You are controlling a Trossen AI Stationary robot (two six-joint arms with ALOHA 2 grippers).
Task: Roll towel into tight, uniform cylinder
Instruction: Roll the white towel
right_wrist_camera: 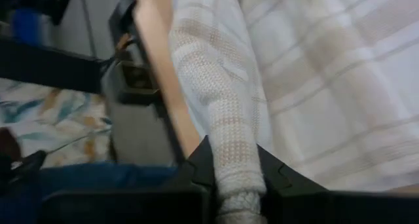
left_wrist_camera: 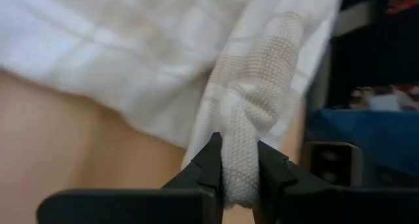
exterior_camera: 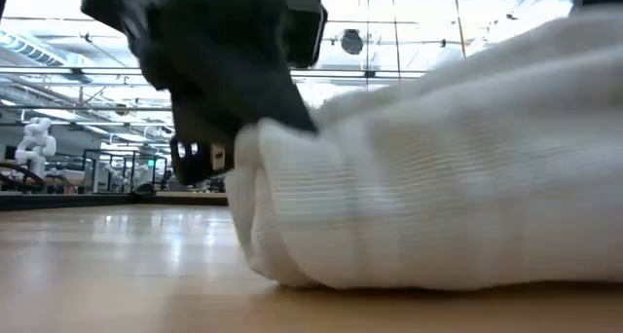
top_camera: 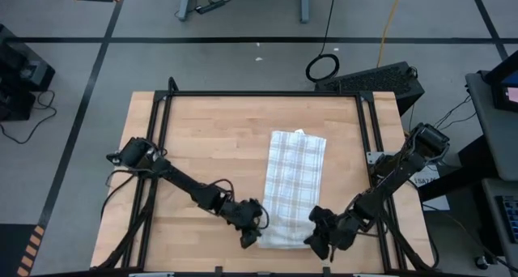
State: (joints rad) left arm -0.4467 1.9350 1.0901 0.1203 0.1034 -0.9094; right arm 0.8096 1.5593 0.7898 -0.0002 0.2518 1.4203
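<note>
The white checked towel point(top_camera: 293, 180) lies lengthwise on the wooden table point(top_camera: 210, 147). Its far part is flat, with a small tag point(top_camera: 300, 132) at the far edge. Its near end is wound into a thick roll point(exterior_camera: 419, 177) whose underside rests on the wood. My left gripper point(top_camera: 252, 238) is shut on the roll's left end and my right gripper point(top_camera: 318, 243) on its right end, both near the table's front edge. The low view shows the left gripper point(exterior_camera: 224, 80) over that end of the roll. My left gripper point(left_wrist_camera: 240, 175) pinches the roll's left end point(left_wrist_camera: 241, 142) between its two fingers, a bunched wad of several layers. The fingers slant down from the table's left near side. The roll lies on the table. My right gripper point(right_wrist_camera: 234, 168) pinches the roll's right end point(right_wrist_camera: 226, 135) between its two fingers, several layers gathered into a cord-like wad. The fingers slant down from the table's right near side, along the roll's axis.
Black frame rails point(top_camera: 162, 115) run along the table's left, far and right sides point(top_camera: 374, 123). Bare wood lies left of the towel and toward the far edge. A dark box point(top_camera: 372, 78) and cables sit on the floor beyond the far right corner.
</note>
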